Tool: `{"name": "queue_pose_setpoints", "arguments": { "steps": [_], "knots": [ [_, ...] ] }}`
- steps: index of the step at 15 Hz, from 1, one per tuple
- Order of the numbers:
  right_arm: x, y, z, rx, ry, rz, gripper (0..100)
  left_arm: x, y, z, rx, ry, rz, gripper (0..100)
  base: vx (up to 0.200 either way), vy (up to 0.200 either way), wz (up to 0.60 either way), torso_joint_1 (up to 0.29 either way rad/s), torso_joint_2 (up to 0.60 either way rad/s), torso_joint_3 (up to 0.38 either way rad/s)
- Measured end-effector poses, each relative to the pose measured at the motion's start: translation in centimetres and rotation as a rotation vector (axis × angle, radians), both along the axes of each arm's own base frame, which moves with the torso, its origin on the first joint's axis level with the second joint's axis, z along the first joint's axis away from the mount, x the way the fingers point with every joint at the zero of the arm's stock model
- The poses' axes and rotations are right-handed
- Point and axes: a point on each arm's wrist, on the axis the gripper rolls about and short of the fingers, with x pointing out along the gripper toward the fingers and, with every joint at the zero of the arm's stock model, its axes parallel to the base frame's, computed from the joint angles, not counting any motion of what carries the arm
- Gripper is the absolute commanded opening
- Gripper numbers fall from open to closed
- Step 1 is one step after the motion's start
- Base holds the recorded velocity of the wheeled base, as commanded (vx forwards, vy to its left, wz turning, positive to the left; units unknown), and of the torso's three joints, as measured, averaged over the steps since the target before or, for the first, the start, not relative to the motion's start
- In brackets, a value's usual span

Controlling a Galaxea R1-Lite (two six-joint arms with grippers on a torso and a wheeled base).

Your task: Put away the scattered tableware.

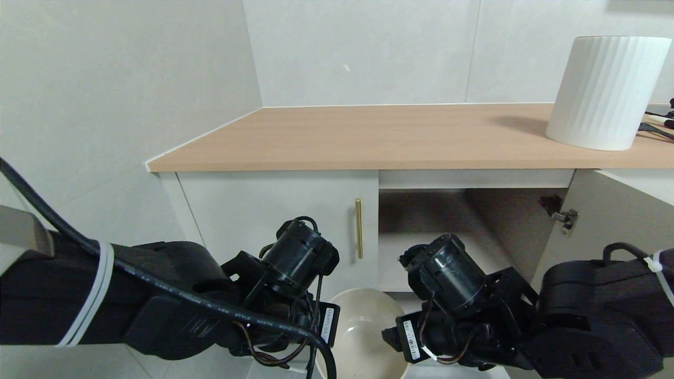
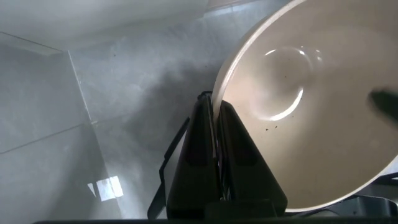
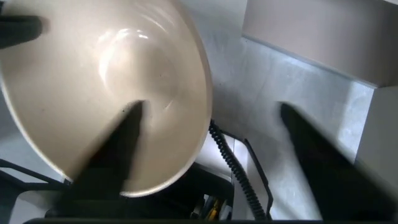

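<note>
The left gripper (image 2: 214,106) is pinching the thin rim of a round, glossy cream bowl (image 1: 363,331) low before the open white cabinet (image 1: 437,221) under the wooden counter (image 1: 368,137), while the right gripper (image 3: 211,109) is straddling the opposite rim, fingers spread.

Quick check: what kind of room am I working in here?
Probably a kitchen: a wood-look countertop over white cabinets, one standing open, with tiled walls behind. The cream bowl held by the left gripper fits that too.
</note>
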Motion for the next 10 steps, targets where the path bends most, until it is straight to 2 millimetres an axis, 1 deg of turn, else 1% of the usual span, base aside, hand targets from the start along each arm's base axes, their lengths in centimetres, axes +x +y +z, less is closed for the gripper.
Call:
{"name": "queue_pose_setpoints", "arguments": {
  "steps": [10],
  "knots": [
    [0.11, 0.14, -0.39, -0.008, 0.008, -0.001, 0, -0.17, 0.01, 0.32, -0.016, -0.004, 0.015, 0, 0.000, 0.000, 0.00, 0.000, 0.00, 0.000]
  ]
}}
